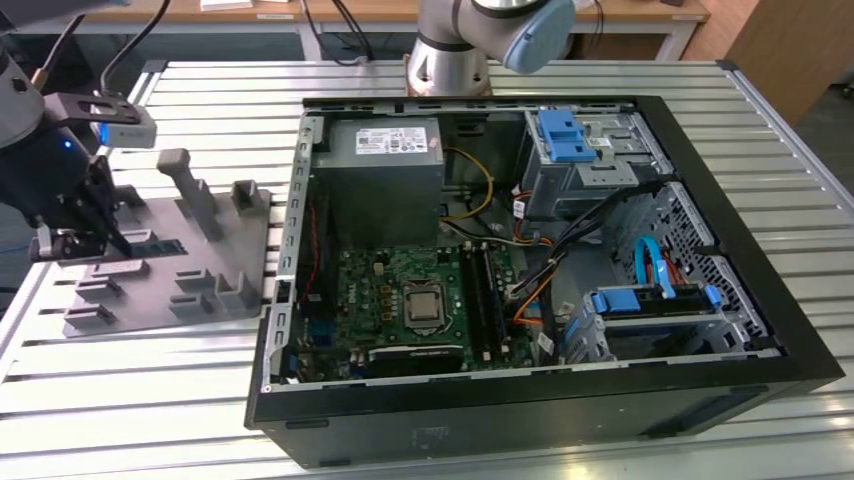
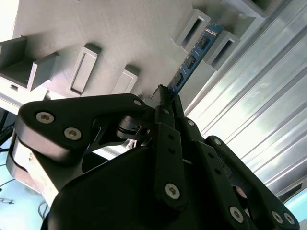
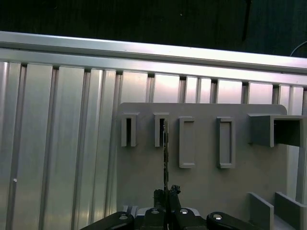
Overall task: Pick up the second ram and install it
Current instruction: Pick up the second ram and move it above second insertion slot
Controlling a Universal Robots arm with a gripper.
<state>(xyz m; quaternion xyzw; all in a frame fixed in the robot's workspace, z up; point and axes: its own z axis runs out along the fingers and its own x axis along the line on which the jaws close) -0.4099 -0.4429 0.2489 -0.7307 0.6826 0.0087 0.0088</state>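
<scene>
**Q:** Quick one: where was the claw (image 1: 114, 245) at that moment, and was it open or closed?

**A:** Closed on the ram stick, afaict. In the second wrist view the claw (image 2: 167, 98) had its black fingers (image 2: 165, 129) pinched on the near end of the ram stick (image 2: 192, 60), w/ no gap showing. Same in the first wrist view: the claw (image 3: 166, 192) gripped the stick (image 3: 165, 153), seen edge-on and running straight out from the tips.

**Q:** So the stick wasn't in the PC?

**A:** Nope, it was over at the grey tray (image 1: 200, 290). The tray sat on the ribbed metal worktop (image 1: 134, 400) at the exterior view's left, just beside the open PC case (image 1: 534, 410). The stick's far end was between two upright blocks (image 2: 192, 26) of the tray. Tbh I couldn't tell if it was seated there or lifted a bit.

**Q:** And the case?

**A:** It lay on its side w/ the green main board (image 1: 387, 300) facing up, well apart from the claw. The arm's base (image 1: 447, 60) stood behind the case.
</scene>
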